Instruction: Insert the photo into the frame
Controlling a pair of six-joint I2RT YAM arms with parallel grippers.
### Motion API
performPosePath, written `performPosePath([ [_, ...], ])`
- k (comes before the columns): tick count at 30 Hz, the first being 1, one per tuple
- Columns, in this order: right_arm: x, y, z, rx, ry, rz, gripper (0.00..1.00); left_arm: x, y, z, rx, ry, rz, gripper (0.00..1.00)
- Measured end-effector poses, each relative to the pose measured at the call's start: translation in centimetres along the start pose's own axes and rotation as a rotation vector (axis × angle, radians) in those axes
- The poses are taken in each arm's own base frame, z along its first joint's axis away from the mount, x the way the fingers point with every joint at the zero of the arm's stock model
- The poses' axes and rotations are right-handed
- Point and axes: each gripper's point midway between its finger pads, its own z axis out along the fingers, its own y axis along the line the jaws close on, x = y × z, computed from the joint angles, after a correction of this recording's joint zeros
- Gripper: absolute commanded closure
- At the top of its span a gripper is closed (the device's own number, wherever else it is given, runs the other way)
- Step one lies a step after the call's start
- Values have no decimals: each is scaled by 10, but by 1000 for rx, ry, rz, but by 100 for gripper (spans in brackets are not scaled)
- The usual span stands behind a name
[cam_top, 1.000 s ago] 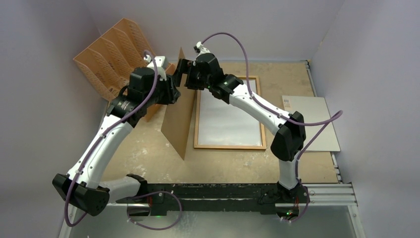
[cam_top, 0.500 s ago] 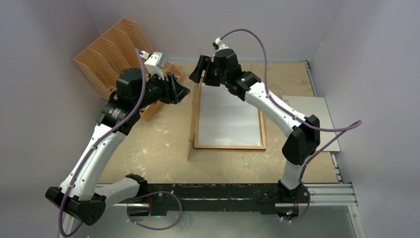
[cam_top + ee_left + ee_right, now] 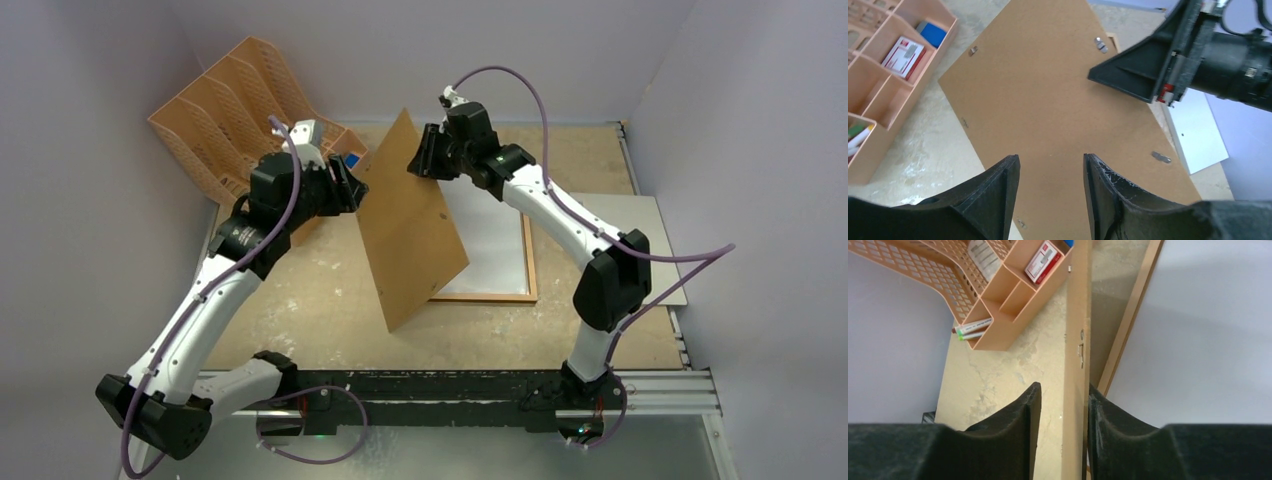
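The frame [image 3: 531, 255] of thin brown wood lies flat on the table right of centre. A plain white sheet [image 3: 492, 245] fills it, apparently the photo back up; no print shows. A brown backing panel [image 3: 410, 230] stands on its long edge, leaning over the frame's left side. My right gripper [image 3: 422, 152] straddles the panel's upper far edge [image 3: 1075, 340]. One finger touches the panel and a gap shows at the other, so it is open [image 3: 1063, 387]. My left gripper [image 3: 348, 186] hangs open, left of the panel [image 3: 1048, 100], with nothing between its fingers [image 3: 1050, 157].
An orange-tan file rack [image 3: 220, 110] with pens and small boxes stands at the back left, close behind my left arm. A stiff grey-white sheet [image 3: 640, 250] lies at the table's right edge. Purple walls close in on three sides.
The panel has tipped from nearly upright to leaning right over the frame. My left gripper let go, opened and barely moved. The right gripper moved onto the top edge, its jaws narrowing.
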Motion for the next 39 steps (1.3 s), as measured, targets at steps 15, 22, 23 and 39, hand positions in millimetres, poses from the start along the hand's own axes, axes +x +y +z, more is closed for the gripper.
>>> performPosePath([
  [15, 30, 2, -17, -110, 83, -39, 64, 74, 53, 22, -174, 107, -87, 48],
  [22, 54, 1, -13, -154, 144, -15, 58, 115, 79, 20, -255, 140, -148, 48],
  [23, 58, 0, -12, -158, 153, -8, 59, 124, 84, 20, -266, 147, -164, 48],
  [39, 87, -11, 1, -182, 192, 131, 100, 159, 107, 17, -345, 169, -227, 48],
])
